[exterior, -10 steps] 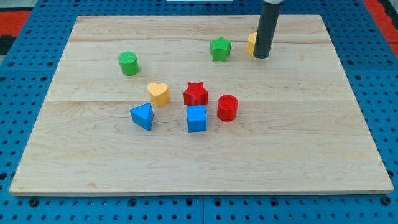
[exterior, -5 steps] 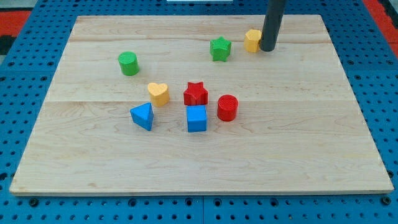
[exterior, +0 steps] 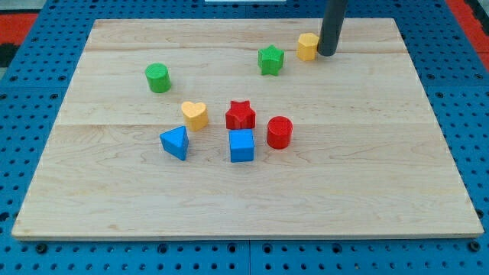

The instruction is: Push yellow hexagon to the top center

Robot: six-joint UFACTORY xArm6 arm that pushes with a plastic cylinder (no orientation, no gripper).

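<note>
The yellow hexagon (exterior: pixel 307 46) lies near the view's top, right of the board's middle. My tip (exterior: pixel 327 54) stands right against its right side, touching it or very nearly. The green star (exterior: pixel 270 59) lies just left of the hexagon and slightly lower, a small gap apart.
A green cylinder (exterior: pixel 158 78) lies at the upper left. In the middle lie a yellow heart (exterior: pixel 195 115), a red star (exterior: pixel 240 114), a red cylinder (exterior: pixel 280 131), a blue cube (exterior: pixel 241 145) and a blue triangle (exterior: pixel 175 142). The wooden board's top edge (exterior: pixel 244 21) is close behind the hexagon.
My tip has moved from in front of the hexagon round to its right side and further up the view. The hexagon has slid slightly left and up.
</note>
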